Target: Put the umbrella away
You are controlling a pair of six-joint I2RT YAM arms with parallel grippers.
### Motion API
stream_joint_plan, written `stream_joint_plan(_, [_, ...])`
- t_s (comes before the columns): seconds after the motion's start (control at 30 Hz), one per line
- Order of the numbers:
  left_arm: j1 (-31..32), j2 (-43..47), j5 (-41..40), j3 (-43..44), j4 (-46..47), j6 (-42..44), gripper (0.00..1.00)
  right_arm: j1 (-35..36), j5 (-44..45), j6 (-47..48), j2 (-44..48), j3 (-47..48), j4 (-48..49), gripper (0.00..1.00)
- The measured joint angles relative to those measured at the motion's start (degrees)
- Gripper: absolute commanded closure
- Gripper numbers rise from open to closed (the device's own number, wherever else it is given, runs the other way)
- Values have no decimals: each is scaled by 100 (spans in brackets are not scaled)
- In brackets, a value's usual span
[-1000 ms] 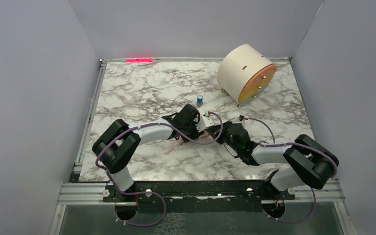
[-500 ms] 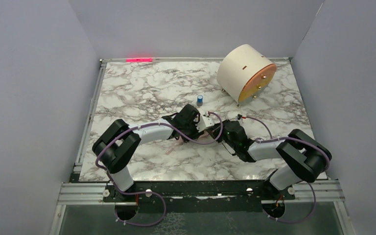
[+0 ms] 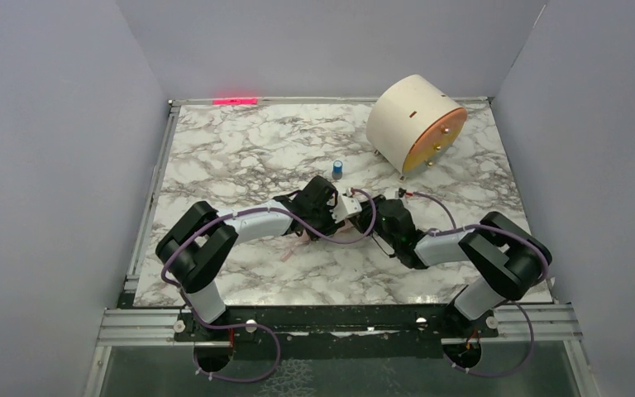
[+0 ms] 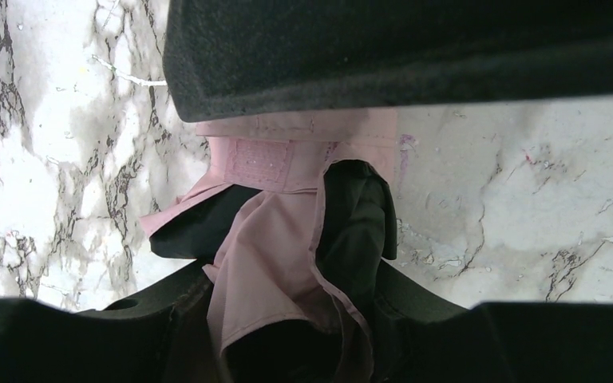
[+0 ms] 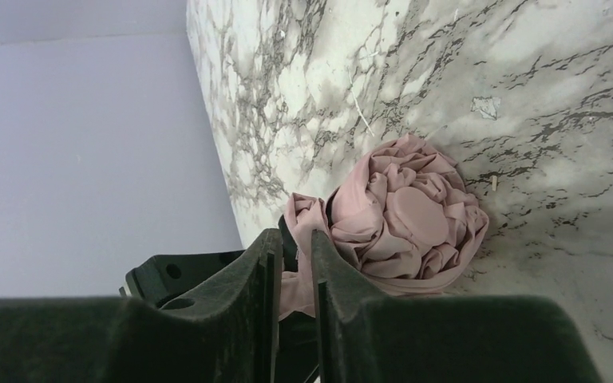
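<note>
The pale pink umbrella (image 3: 341, 237) lies mid-table, mostly hidden under both wrists, and its strap end (image 3: 288, 253) pokes out to the left. In the right wrist view its bunched canopy (image 5: 407, 211) rests on the marble. My left gripper (image 3: 349, 217) holds the umbrella's folded body, with pink fabric and black lining (image 4: 271, 239) between its fingers (image 4: 399, 287). My right gripper (image 3: 370, 222) meets it from the right. Its jaws are almost together (image 5: 295, 251) and closing on a fold of pink fabric at the canopy's edge.
A cream cylindrical drum with an orange face (image 3: 413, 124) stands at the back right. A small blue object (image 3: 338, 169) sits just behind the grippers. Grey walls enclose the marble table (image 3: 231, 157) on three sides. A red light strip (image 3: 236, 101) glows at the back edge.
My right arm has pushed its gripper left and forward, closer against the left gripper and the umbrella. The left arm has stayed put.
</note>
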State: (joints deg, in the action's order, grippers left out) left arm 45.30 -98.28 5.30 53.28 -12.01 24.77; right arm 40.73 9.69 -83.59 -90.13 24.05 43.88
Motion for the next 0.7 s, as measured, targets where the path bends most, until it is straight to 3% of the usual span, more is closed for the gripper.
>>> stream_joint_plan(0.37, [22, 4, -50, -9, 7, 35, 100, -107, -343, -20, -439, 282, 26, 94])
stream_joint_plan(0.5, [46, 22, -92, -33, 37, 55, 100, -125, -378, 105, -439, 577, -538, 99])
stream_joint_plan(0.7, [81, 61, -166, -92, 111, 94, 100, -168, -393, 407, -378, 1021, -1508, 99])
